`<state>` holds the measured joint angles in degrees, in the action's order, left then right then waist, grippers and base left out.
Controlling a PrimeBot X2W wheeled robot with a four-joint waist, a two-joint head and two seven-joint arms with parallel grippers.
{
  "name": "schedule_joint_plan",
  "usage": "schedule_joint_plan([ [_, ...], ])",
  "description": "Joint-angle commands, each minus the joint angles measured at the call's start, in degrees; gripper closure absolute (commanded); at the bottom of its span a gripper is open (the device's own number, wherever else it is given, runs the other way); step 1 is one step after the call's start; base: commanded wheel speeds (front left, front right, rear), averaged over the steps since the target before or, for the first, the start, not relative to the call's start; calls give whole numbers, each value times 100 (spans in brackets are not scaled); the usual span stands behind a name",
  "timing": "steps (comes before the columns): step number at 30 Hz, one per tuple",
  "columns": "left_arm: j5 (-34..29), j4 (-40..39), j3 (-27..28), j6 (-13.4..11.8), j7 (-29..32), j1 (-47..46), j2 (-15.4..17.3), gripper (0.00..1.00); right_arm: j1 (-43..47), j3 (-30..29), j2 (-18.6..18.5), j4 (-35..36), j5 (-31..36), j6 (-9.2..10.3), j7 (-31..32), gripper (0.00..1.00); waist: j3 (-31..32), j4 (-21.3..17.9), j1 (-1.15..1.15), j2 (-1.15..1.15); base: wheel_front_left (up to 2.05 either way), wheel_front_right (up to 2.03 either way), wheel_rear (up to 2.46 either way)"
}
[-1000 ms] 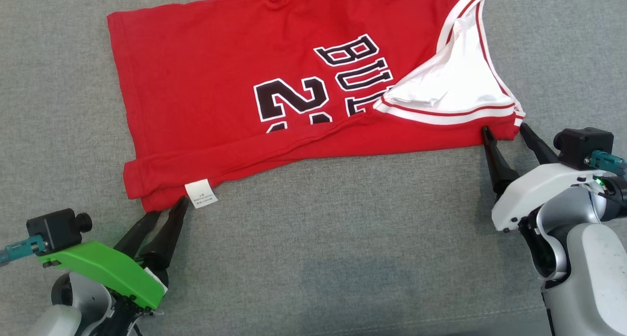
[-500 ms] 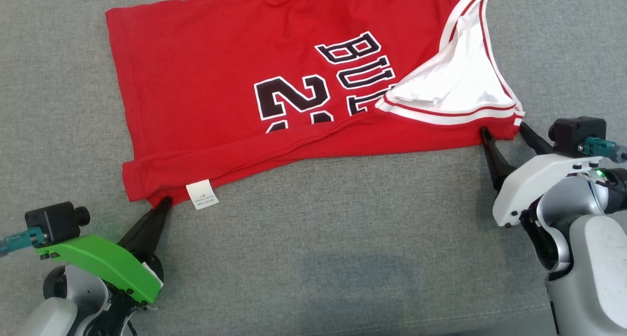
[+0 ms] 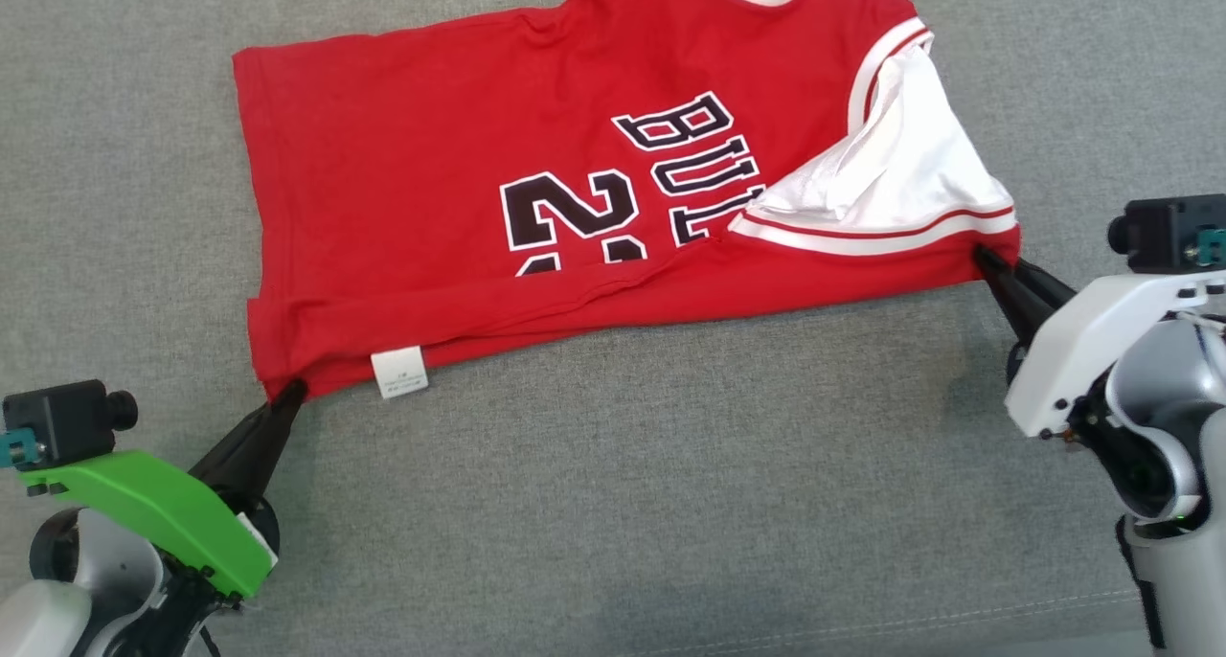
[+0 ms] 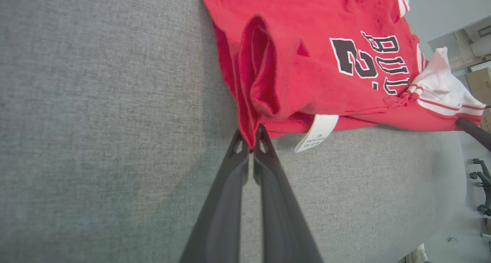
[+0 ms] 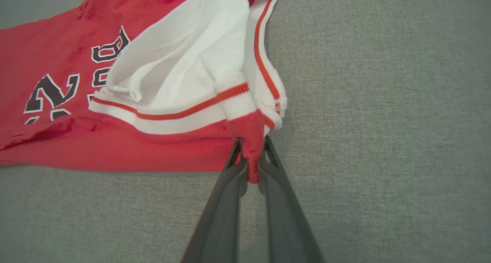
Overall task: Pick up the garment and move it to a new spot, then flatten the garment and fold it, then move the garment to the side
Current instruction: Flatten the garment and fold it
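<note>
Matt red cloth garment point(image 3: 431, 188), coarse grey fabric surface point(image 3: 670, 465)

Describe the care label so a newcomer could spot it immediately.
A red jersey lies on the grey cloth surface. From its near hem, just beside the left gripper, sticks out the care label. It's a small plain white rectangle, unlike the big red-striped white sleeve.

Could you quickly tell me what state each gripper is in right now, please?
Left gripper: closed on the jersey, at its hem corner.
Right gripper: closed on the jersey, at its white-trimmed corner.
</note>
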<state>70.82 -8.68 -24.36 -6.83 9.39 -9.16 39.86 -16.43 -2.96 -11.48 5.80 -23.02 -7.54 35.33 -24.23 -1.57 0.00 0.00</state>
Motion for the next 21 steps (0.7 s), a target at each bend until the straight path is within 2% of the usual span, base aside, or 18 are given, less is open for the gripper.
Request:
schedule_joint_plan([
  [1,30,-47,51,-7,8,80,76,100,90,-67,-82,70,-69,10,69,100,116,-17,0,0,0,0,0],
  [7,345,-774,395,-77,123,537,524,100,408,-438,-396,747,-765,10,1043,100,315,-60,0,0,0,0,0],
  [10,362,-997,441,-128,109,862,688,100,647,-582,-474,978,-889,10,1320,100,335,-90,0,0,0,0,0],
  [14,488,-1061,428,-136,-96,1315,552,100,995,-631,-458,983,-872,10,1348,100,295,-129,0,0,0,0,0],
  [21,576,-884,234,-58,-494,1969,157,100,1569,-455,-440,569,-738,10,899,100,163,-112,0,0,0,0,0],
])
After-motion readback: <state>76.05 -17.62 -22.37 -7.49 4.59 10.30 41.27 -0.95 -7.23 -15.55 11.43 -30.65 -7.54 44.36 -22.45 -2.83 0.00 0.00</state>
